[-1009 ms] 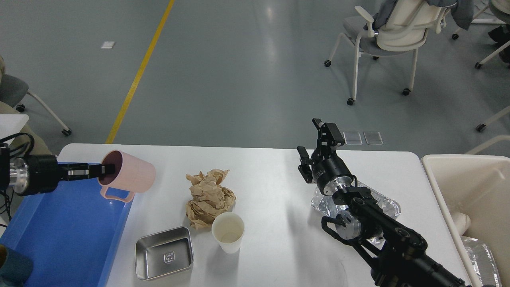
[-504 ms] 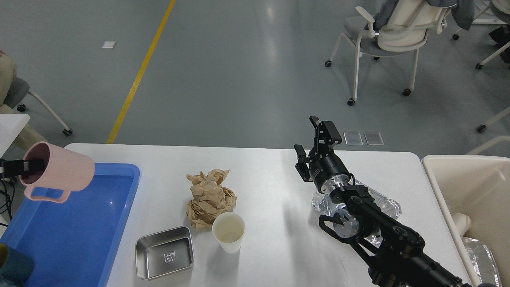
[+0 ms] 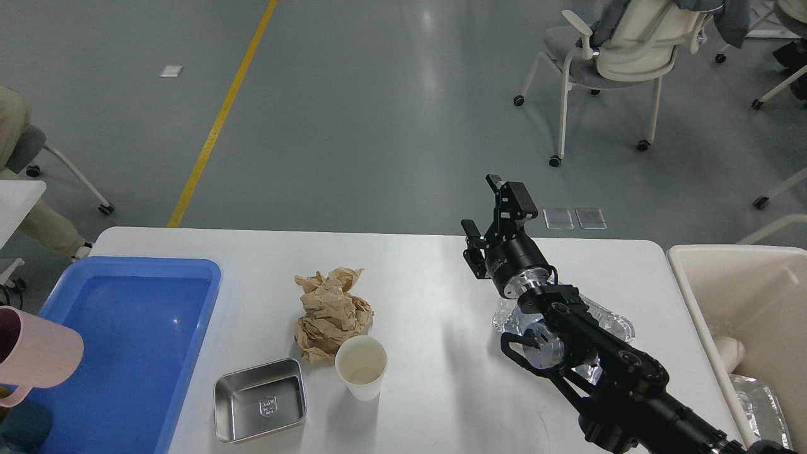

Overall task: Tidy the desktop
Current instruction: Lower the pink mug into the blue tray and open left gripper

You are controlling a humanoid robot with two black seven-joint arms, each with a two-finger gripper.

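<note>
The white desktop [image 3: 416, 277] holds a crumpled brown paper ball [image 3: 331, 312], a white paper cup [image 3: 360, 367], a small steel tray [image 3: 260, 400] and a foil container [image 3: 615, 323] partly hidden under my right arm. My right gripper [image 3: 482, 205] is open and empty, raised above the desktop's far edge, right of the paper ball. A pink mug [image 3: 38, 356] hangs tilted at the left edge of the view, over the blue tray [image 3: 132, 378]. My left gripper is out of view, so what holds the mug is hidden.
A cream bin [image 3: 693, 296] with foil and white scraps stands right of the desktop. A teal cup [image 3: 22, 429] sits at the blue tray's near left corner. Office chairs [image 3: 621, 57] stand on the grey floor beyond.
The pink mug has moved left and down from the blue tray's far right corner to the view's left edge, and my left gripper has left the view. My right gripper has risen slightly.
</note>
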